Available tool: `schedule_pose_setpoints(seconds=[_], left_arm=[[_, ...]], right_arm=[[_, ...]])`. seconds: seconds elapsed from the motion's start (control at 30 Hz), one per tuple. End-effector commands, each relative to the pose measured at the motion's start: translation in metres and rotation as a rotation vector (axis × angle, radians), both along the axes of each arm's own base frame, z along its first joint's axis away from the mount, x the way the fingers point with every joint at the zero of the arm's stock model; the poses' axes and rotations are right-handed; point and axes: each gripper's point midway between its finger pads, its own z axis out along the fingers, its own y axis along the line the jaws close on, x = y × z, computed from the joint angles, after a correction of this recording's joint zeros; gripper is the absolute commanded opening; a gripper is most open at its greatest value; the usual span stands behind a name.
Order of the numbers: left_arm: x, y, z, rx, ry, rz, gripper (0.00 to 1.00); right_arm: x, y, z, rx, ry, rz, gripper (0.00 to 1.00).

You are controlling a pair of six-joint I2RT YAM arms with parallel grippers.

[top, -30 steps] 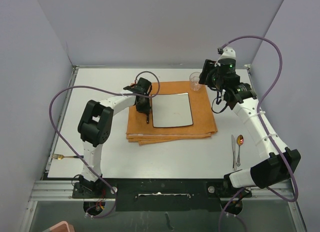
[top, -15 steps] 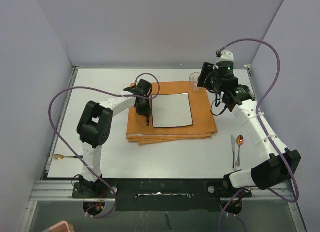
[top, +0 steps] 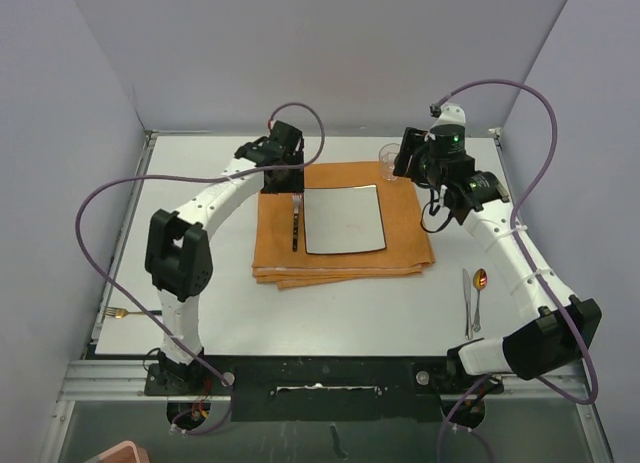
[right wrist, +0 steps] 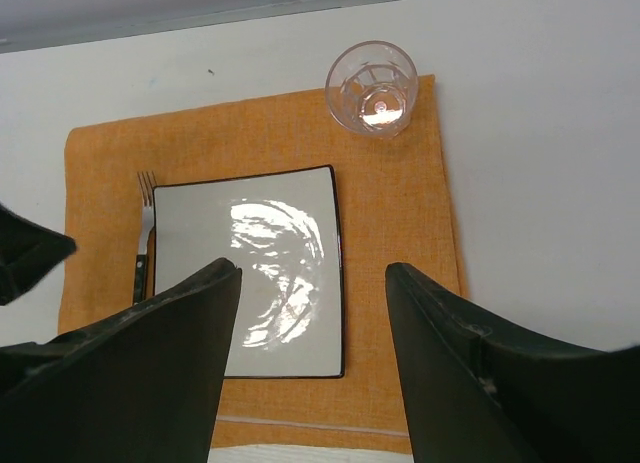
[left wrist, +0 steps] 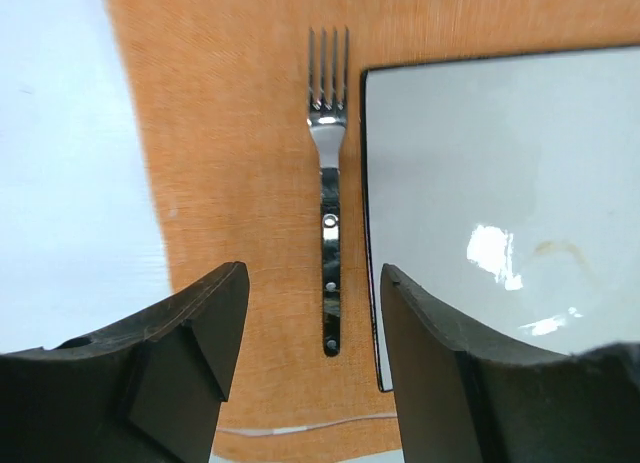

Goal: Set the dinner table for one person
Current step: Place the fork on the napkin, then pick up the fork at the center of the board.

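On the dinner table lies a folded orange mat with a square white plate on it. A steel fork rests flat on the mat just left of the plate, seen with its tines away from the left wrist camera as fork beside plate. My left gripper hovers open over the mat's far left part, nothing between its fingers. My right gripper is open and empty, raised near the clear glass. The glass stands on the mat's far right corner.
A knife and a spoon lie side by side on the table at the right, beside the right arm. A gold-coloured fork lies at the table's left front edge. Grey walls close in the back and sides.
My left gripper has opened, let go of the fork on the mat left of the plate, and pulled up and toward the far edge. The right gripper barely shifted.
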Motion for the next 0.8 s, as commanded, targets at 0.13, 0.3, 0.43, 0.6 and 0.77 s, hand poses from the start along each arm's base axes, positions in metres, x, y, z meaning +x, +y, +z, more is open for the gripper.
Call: schedule_pose_setpoints(seconds=[0.13,0.3,0.43,0.6,0.77], left_arm=[[-0.038,0.122,0.148,0.031,-0.391,0.43,0.55],[-0.114,0.21,0.111,0.047,-0.365,0.791,0.54],[-0.165,0.241,0.088,0.066,-0.287,1.01,0.55],[-0.201,0.262,0.062,0.069,-0.213,1.232,0.59],[-0.22,0.288,0.045,0.107,-0.135,1.394,0.61]], right_arm=[[0.013,0.019,0.004,-0.024,-0.001,0.156,0.61],[0.019,0.055,-0.013,-0.008,0.078,0.299,0.6],[0.021,0.079,-0.021,-0.03,0.1,0.39,0.59],[0.02,0.097,-0.03,-0.049,0.138,0.427,0.58],[0.009,0.12,-0.04,-0.083,0.166,0.472,0.58]])
